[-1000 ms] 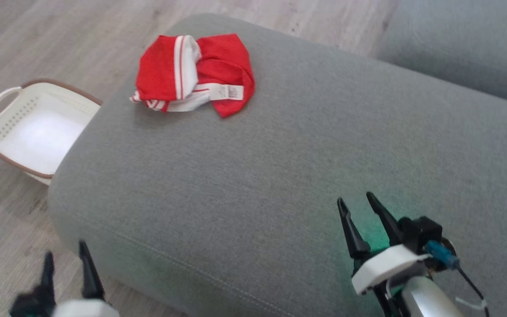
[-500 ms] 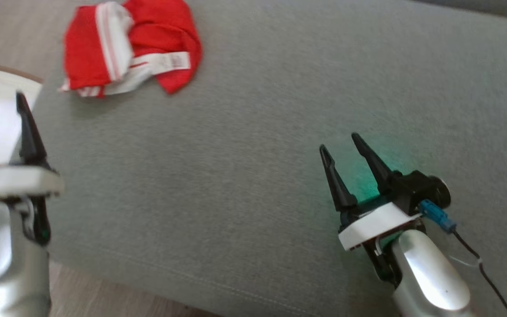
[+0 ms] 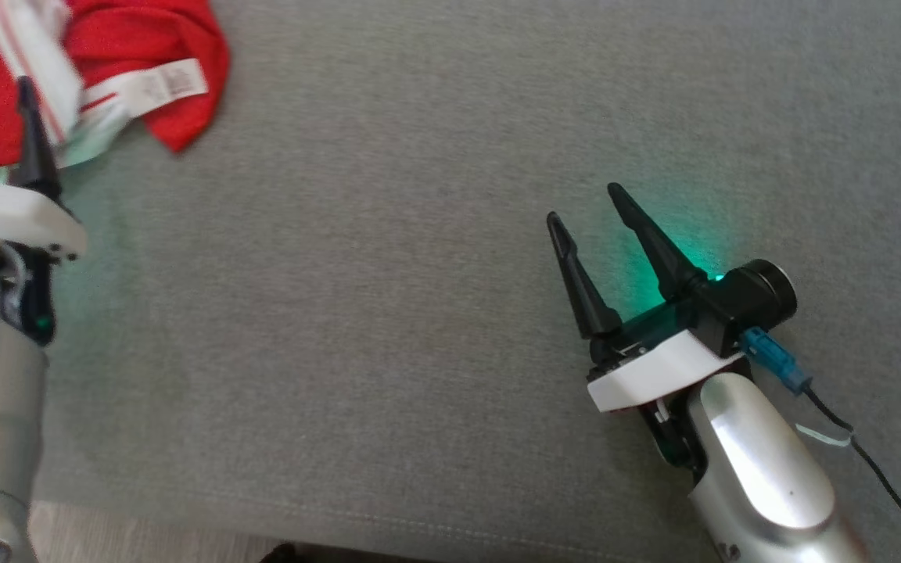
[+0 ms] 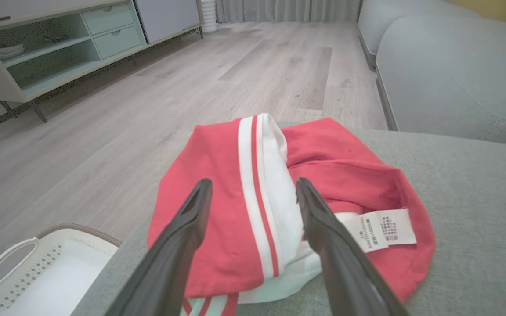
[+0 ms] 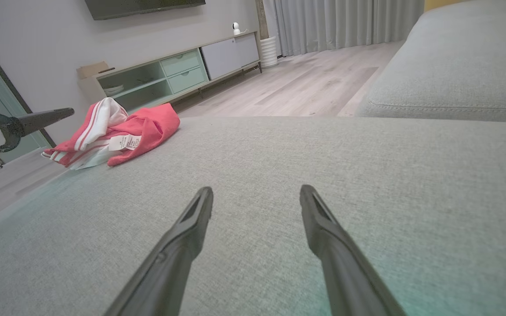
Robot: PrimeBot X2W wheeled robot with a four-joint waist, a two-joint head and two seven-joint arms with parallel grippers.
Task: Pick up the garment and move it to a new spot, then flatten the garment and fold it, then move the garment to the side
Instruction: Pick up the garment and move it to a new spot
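At the far left corner of the grey fabric sofa cushion [image 3: 388,328]: one crumpled red cloth garment [image 4: 349,175], with a white band striped in red [image 4: 259,175] and a white care label [image 4: 380,228]. It lies in a loose heap, unfolded, close to the cushion's left edge.

Off that left edge, on the pale wood floor [image 4: 103,131]: one white plastic basket with a brown rim [image 4: 77,227].

First arm end, left gripper [image 4: 253,182]: two long dark fingers spread wide, holding nothing. It stands at the near side of the heap, pointing toward the cushion's far edge. In its wrist view the fingers bracket the white band, which runs away from them along their own line. Whether the tips touch the cloth cannot be told.

Second arm end, right gripper [image 3: 583,205]: fingers likewise spread wide, holding nothing, low over bare cushion toward the right side. It is well apart from the garment, which lies ahead and off to its left.

Heap shape: somewhat broader across the left gripper's line than along it, with the label end to the right.

Step in hand, as judged: the first pick-up, not yet made. Nearer arm: the left, by a wide margin. Coming move, as judged: a short advance straight ahead to close on the raised band fold, with no sideways correction apparent. Risk: pinching a single layer, or dragging the heap over the left edge toward the basket.
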